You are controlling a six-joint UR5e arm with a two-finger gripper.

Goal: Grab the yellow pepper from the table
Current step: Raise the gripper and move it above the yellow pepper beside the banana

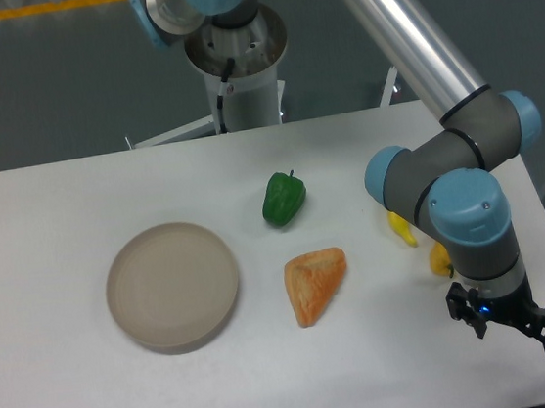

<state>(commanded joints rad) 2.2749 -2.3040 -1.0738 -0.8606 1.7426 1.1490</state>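
Camera view showed the yellow pepper [441, 261] resting on the counter [79, 403] near its right edge, mostly hidden behind the arm's wrist. The pincer [510, 320] hung low beside it — open or closed could not be determined. No grasp evident — pickup outstanding.

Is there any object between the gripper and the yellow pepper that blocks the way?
No separate object visibly does. The yellow pepper shows only as a sliver behind the arm's own wrist, beside the banana. The gripper is just below, toward the table's front edge; its jaws are unclear.
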